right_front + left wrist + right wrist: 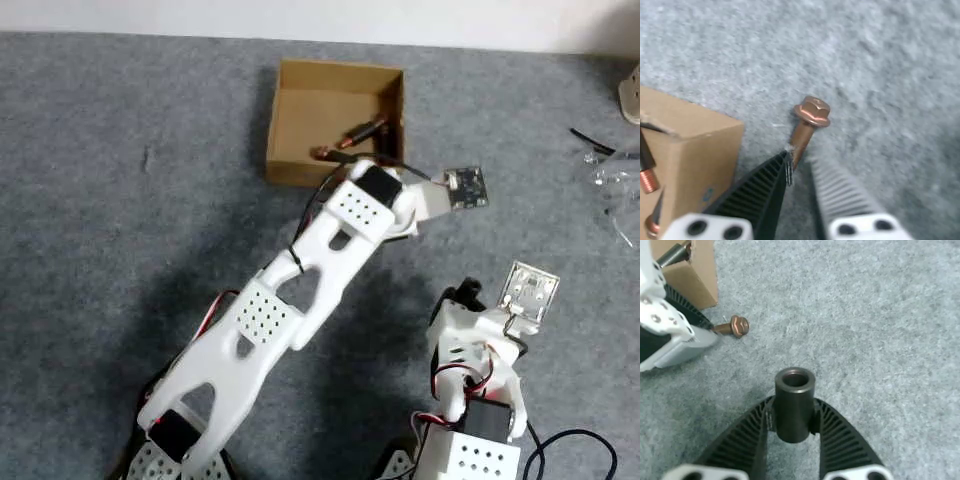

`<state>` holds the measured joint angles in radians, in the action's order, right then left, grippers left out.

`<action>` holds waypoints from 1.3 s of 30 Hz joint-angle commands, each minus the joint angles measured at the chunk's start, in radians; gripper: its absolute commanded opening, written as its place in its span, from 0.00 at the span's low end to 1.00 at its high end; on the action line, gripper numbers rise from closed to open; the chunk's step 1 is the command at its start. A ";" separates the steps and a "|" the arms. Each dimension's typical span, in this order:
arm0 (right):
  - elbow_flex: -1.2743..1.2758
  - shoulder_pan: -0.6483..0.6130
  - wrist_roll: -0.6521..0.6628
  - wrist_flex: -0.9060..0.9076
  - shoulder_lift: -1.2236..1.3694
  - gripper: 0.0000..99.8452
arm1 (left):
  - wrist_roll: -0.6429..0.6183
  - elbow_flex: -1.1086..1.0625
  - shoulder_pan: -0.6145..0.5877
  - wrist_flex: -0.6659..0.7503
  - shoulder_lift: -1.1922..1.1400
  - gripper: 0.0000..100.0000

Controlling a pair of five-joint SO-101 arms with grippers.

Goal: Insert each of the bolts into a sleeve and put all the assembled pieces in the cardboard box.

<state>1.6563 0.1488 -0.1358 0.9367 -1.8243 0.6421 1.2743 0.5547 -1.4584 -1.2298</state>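
Observation:
A copper bolt (pixel 810 117) with a hex head sticks out from between the fingertips of my left gripper (pixel 800 157), which is closing on the end of its shank. It is low over the carpet, just off the front right corner of the cardboard box (pixel 300 165). Two assembled pieces (pixel 360 133) lie inside the box. My right gripper (pixel 794 402) is shut on a dark sleeve (pixel 795 405), which stands upright with its open bore facing the camera. The bolt (pixel 734 326) and the left arm's fingers (pixel 687 337) are a short way ahead of the sleeve.
Grey carpet covers the table. Clear plastic pieces and black wires (pixel 610 170) lie at the right edge, with a pale object (pixel 632 95) above them. The box's corner (pixel 690 275) is close beside the left gripper. Open carpet lies to the left of the box.

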 commanded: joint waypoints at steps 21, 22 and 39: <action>-0.013 0.007 0.011 -0.035 -0.013 0.00 | 0.005 0.337 0.012 -0.287 -0.016 0.02; -0.013 0.007 0.011 -0.035 -0.013 0.00 | 0.005 0.335 0.012 -0.287 -0.019 0.04; -0.015 0.010 0.011 -0.035 -0.013 0.00 | 0.005 0.317 0.010 -0.123 -0.140 0.19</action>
<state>1.6563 0.1488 -0.1358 0.9367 -1.8243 0.6437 1.5842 0.5501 -1.6210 -1.3740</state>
